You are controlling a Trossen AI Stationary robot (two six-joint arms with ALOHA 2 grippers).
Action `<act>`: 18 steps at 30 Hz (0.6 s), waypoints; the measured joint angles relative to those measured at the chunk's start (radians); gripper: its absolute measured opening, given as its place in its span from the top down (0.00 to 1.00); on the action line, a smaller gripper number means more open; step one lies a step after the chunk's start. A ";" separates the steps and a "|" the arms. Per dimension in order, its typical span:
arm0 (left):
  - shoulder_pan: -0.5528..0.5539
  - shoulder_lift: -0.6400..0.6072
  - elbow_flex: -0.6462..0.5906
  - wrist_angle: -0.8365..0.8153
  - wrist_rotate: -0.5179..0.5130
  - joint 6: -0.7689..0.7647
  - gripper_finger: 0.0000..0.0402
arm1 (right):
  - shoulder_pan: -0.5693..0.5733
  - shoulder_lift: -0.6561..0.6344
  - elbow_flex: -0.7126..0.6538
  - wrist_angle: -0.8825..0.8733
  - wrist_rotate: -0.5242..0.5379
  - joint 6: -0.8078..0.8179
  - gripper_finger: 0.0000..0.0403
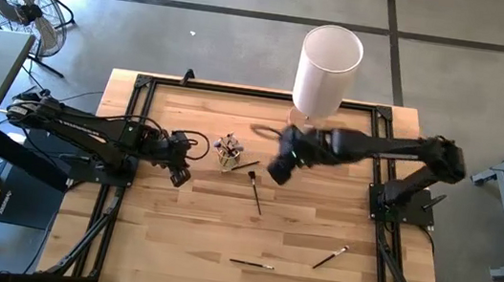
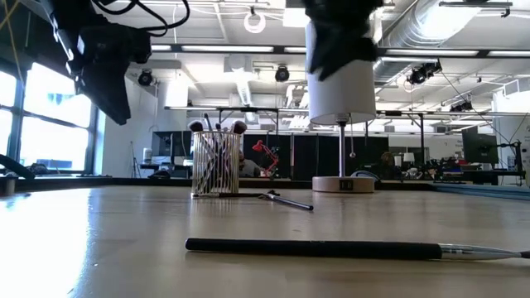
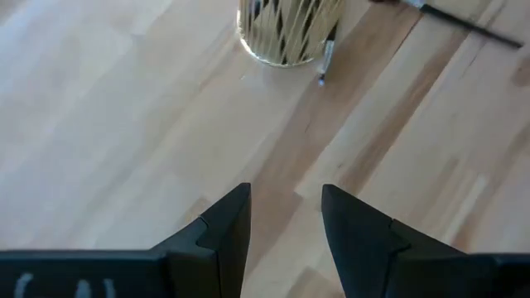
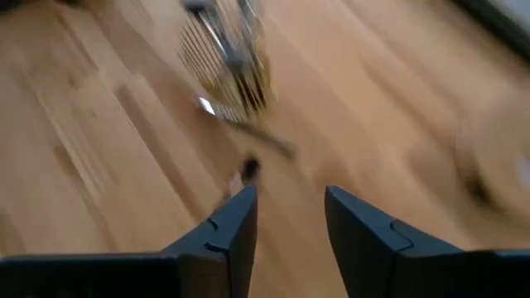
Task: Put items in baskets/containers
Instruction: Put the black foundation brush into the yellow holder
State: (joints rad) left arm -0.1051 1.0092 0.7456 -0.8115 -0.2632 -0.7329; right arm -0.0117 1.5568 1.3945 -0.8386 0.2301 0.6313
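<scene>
A small gold wire cup [image 1: 227, 150] stands on its base mid-table, with several makeup brushes upright in it [image 2: 216, 162]. One brush [image 3: 325, 60] lies on the table at the cup's foot. More brushes lie flat on the wood: one [image 1: 254, 191] just right of the cup and two [image 1: 251, 263] [image 1: 330, 257] near the front edge. My left gripper [image 1: 181, 173] hovers open to the left of the cup, its fingers empty [image 3: 286, 211]. My right gripper [image 1: 279, 171] hangs open above the table to the right of the cup, also empty [image 4: 290, 207].
A tall white cylinder [image 1: 326, 71] on a round wooden base stands at the table's far edge, behind my right arm. A black frame [image 1: 137, 98] runs around the tabletop. In the low view a long dark brush [image 2: 331, 247] lies across the foreground.
</scene>
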 joint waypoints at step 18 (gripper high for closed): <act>0.000 0.010 0.000 0.048 0.070 -0.066 0.63 | 0.657 -0.238 -0.502 -0.040 -0.021 1.330 0.68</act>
State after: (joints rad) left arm -0.1051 1.0191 0.7456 -0.7634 -0.1932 -0.7991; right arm 0.6454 1.3189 0.8921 -0.8789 0.2095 1.9613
